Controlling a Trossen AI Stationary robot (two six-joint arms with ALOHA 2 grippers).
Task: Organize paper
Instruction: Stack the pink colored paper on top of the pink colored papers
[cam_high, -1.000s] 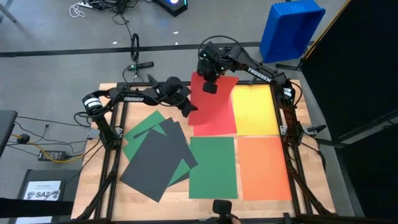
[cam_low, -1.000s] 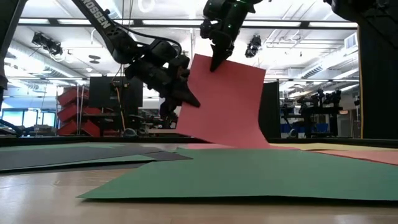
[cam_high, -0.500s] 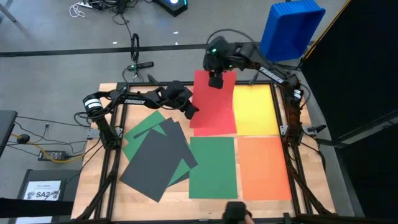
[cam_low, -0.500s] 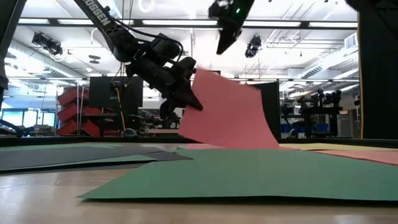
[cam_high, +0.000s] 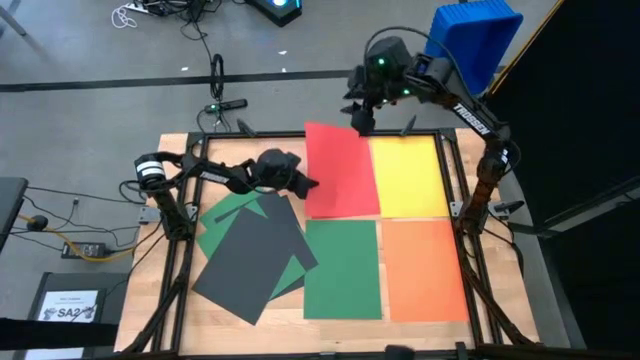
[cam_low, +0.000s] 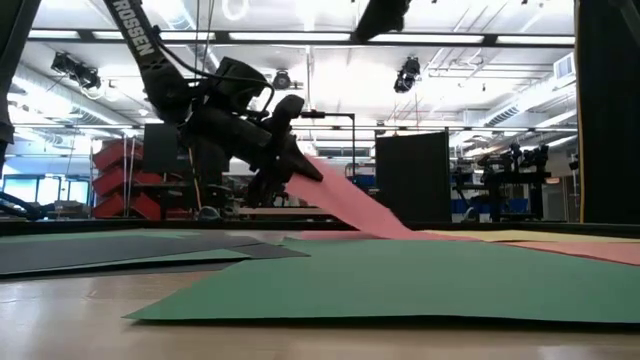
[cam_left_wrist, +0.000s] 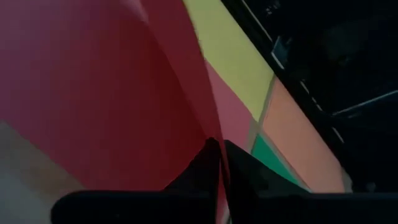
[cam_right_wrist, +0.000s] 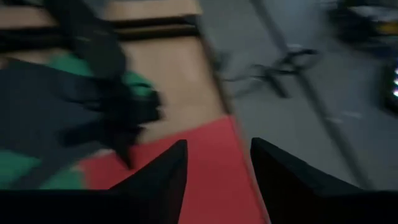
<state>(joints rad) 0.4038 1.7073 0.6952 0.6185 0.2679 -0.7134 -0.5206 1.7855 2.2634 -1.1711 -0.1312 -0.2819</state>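
A red sheet of paper (cam_high: 343, 168) lies at the table's far middle. Its left edge is raised in my left gripper (cam_high: 308, 184), which is shut on it. In the low view the sheet (cam_low: 350, 200) slants from that gripper (cam_low: 308, 168) down to the table. My right gripper (cam_high: 361, 120) hangs open and empty, high over the sheet's far edge; its wrist view shows the gap (cam_right_wrist: 217, 168) with the red sheet (cam_right_wrist: 205, 186) below. Yellow (cam_high: 408, 178), orange (cam_high: 425, 268) and green (cam_high: 343, 268) sheets lie flat beside the red one. My left gripper pinches the red sheet's left edge (cam_left_wrist: 205, 124) between its two shut fingers, nearer the sheet's near corner. The fingers come from the table's left, slanting slightly down. That edge is lifted; the sheet slopes down and its right part (cam_low: 400, 228) rests on the table.
A dark grey sheet (cam_high: 250, 255) lies askew over green sheets (cam_high: 232, 205) at the near left. A blue bin (cam_high: 468, 45) stands beyond the far right corner. A small white printed sheet (cam_high: 72, 305) lies left of the table.
My right gripper has opened, let go of the red sheet's top edge, and risen toward the far right. The sheet has dropped from nearly upright to a low slant. My left gripper, still shut on its left edge, has sunk a little and rolled.
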